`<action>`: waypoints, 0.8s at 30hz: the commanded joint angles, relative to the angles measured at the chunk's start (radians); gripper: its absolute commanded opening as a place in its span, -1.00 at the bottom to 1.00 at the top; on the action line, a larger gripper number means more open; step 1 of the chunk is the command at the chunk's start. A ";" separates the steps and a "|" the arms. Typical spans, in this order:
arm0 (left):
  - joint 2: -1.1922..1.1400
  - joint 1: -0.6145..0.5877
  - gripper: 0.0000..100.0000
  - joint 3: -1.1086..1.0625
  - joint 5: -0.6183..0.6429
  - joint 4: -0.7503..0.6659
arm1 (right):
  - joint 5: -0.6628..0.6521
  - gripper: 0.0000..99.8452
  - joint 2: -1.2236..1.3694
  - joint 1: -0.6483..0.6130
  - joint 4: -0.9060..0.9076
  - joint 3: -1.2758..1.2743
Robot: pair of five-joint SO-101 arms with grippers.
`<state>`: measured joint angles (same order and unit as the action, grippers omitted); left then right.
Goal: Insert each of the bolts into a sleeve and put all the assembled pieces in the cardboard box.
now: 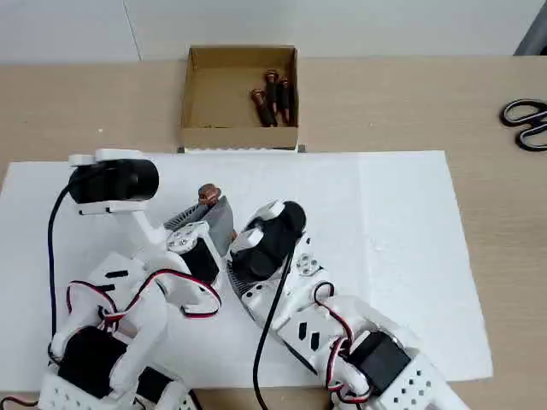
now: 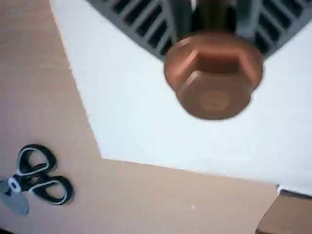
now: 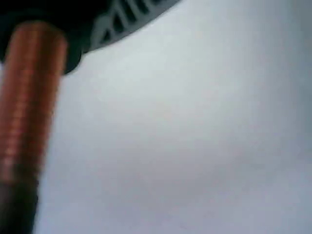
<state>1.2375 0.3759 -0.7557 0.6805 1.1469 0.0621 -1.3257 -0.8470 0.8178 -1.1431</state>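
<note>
Over white paper (image 1: 385,239), the left end effector (image 1: 209,205) grips a copper bolt (image 1: 208,193), head jutting beyond its jaws.

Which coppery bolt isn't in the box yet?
The bolt gripped in the left pincer over the white sheet; the others lie inside the cardboard box.

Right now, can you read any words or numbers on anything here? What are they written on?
There are no words, numbers or signs that can be read.
Bolt: there is a faint round mark on its head, too blurred to read.
Cardboard box, scissors, white sheet: all plain, with no print to be seen.
</note>
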 commanded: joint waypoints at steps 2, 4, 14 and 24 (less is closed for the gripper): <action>0.014 -0.002 -0.99 0.007 0.002 0.046 | -0.025 -1.00 -0.012 0.001 -0.022 0.032; 0.014 -0.003 -0.99 0.008 0.002 0.048 | -0.025 -1.00 -0.012 0.001 -0.022 0.046; 0.014 0.003 -0.99 -0.010 0.000 0.035 | -0.025 -1.00 -0.012 -0.004 -0.022 0.057; 0.014 -0.003 -0.99 -0.068 -0.078 -0.078 | -0.025 -1.00 -0.012 -0.004 0.004 0.081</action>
<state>1.2421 0.3805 -0.8201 0.6130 1.1178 0.0453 -1.3241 -0.8454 0.8209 -1.1339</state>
